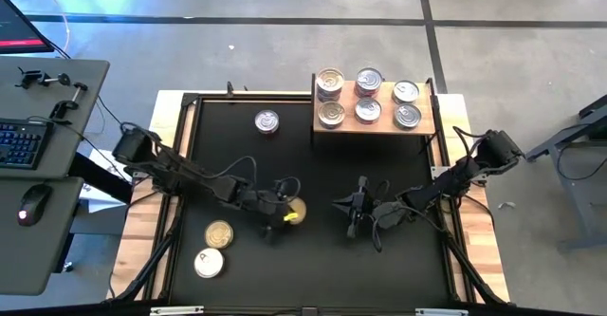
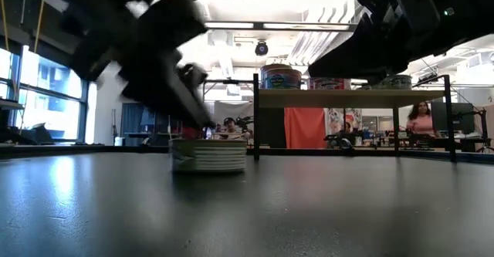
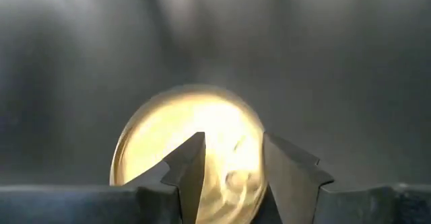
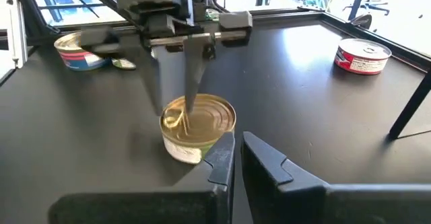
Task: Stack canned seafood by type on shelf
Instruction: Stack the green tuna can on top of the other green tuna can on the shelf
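At the centre of the black surface [image 1: 313,269] a gold-topped tin [image 1: 296,211] sits flat under the left gripper [image 1: 285,209], fingers parted above its lid, the clenched right gripper [image 1: 353,206] at its three o'clock, the shelf [image 1: 373,123] toward one o'clock.

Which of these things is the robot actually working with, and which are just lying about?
Part of the job: gold-topped tin under the left hand; loose tins; shelf carrying tins.

Lying about: keyboard, mouse, both on the side desk.
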Robot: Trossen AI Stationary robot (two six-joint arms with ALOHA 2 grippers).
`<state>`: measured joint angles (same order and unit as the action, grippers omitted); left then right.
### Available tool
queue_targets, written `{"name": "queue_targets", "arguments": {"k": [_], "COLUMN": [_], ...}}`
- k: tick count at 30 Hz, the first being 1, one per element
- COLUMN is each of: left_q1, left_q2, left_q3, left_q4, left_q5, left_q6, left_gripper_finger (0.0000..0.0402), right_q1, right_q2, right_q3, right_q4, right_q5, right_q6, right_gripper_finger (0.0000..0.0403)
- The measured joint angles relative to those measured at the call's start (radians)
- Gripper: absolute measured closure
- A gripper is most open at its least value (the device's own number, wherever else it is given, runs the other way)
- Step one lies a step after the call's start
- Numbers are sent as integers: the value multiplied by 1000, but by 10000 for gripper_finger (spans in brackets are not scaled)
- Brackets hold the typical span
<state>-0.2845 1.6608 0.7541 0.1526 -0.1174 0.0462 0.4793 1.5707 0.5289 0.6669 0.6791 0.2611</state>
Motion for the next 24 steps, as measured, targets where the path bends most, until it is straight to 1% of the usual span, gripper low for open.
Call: {"name": "queue_targets", "arguments": {"k": [2, 3, 5, 9, 10, 12, 14, 16, 19, 22, 24], "left_q1": [3, 3, -2, -18, -23, -32, -34, -28, -24, -25, -20], "left_q2": [12, 13, 13, 8, 7, 16, 30, 49, 71, 80, 81], "left_q3": [50, 72, 96, 105, 105, 89, 80, 79, 79, 78, 77], "left_q4": [18, 15, -44, -228, -266, -297, -271, -238, -183, -133, -102], "left_q5": [51, 76, 103, 105, 89, 28, -41, -69, -60, -60, -54], "left_q6": [-32, -11, 63, 271, 316, 357, 353, 321, 293, 269, 250], "left_gripper_finger": [258, 258, 258, 258, 258, 259, 259, 264, 292, 338, 374], "right_q1": [-2, -2, -2, -2, -2, -2, -2, -2, 7, 16, 14], "right_q2": [0, 0, 0, 0, 0, 0, 0, 0, 0, 0, 0], "right_q3": [0, 0, 0, 0, 0, 0, 0, 0, 0, 0, 0], "right_q4": [3, 3, 4, 3, 1, -4, -4, 3, 46, 95, 117], "right_q5": [-1, -1, -1, -1, -1, -2, -2, -26, -112, -194, -209], "right_q6": [4, 4, 3, 0, 0, -7, -8, -25, -107, -175, -195], "right_gripper_finger": [387, 387, 387, 387, 387, 387, 387, 387, 387, 387, 384]}}
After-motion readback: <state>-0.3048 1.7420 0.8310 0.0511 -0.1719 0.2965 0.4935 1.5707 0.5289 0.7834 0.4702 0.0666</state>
